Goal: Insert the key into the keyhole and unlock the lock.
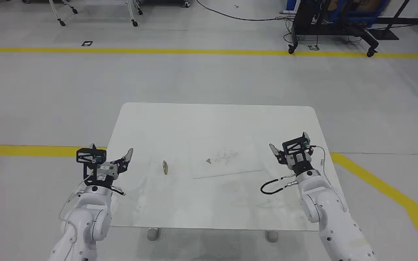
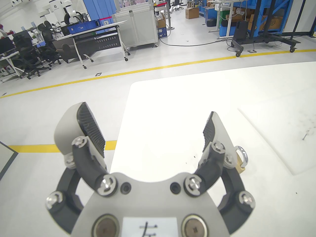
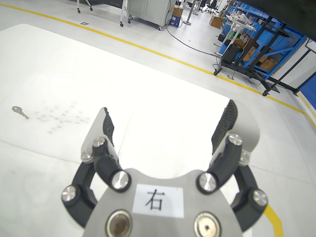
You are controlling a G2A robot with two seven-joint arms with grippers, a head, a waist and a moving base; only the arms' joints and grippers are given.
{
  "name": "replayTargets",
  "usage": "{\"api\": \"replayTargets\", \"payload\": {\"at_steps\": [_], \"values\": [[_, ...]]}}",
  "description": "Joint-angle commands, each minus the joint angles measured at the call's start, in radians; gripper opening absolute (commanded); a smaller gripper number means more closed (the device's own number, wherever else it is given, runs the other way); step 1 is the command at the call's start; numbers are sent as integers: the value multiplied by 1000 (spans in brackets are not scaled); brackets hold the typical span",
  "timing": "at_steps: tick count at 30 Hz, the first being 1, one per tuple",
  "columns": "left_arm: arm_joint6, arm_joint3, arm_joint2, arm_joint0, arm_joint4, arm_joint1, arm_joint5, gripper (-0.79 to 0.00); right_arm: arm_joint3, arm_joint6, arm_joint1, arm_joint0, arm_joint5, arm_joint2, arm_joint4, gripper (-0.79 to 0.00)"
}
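Note:
A small brass padlock (image 1: pixel 165 167) with a silver shackle lies left of the table's middle. The silver key (image 1: pixel 209 158) rests by itself on a thin white mat (image 1: pixel 228 169) near the centre. My left gripper (image 1: pixel 111 156) hovers open at the table's left edge, apart from the padlock. In the left wrist view the padlock (image 2: pixel 240 159) peeks out from behind one finger of the open left gripper (image 2: pixel 148 119), with the key (image 2: pixel 305 135) farther off. My right gripper (image 1: pixel 289 145) stands open near the right edge, holding nothing. In the right wrist view the key (image 3: pixel 19 111) lies well off from the right gripper (image 3: pixel 170 114).
The white table (image 1: pixel 215 124) is bare at the back. Faint scuff marks (image 3: pixel 61 117) dot the mat beside the key. A black cable (image 1: pixel 274 186) loops off the right arm over the table's front right. Yellow floor lines run around the table.

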Motion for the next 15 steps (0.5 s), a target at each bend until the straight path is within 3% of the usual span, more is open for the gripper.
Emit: {"api": "replayTargets", "payload": {"at_steps": [1, 5, 7, 11, 15], "values": [[0, 0, 0, 0, 0, 0, 0, -1, 0, 0, 0, 0, 0, 0, 0, 0], [0, 0, 0, 0, 0, 0, 0, 0, 8, 0, -1, 3, -15, -5, 12, 0], [0, 0, 0, 0, 0, 0, 0, 0, 21, -2, -1, 31, -82, -38, -12, 0], [0, 0, 0, 0, 0, 0, 0, 0, 71, 23, -9, 122, -152, -137, -90, 0], [0, 0, 0, 0, 0, 0, 0, 0, 172, 9, -23, 235, -250, -219, -64, 0]]}}
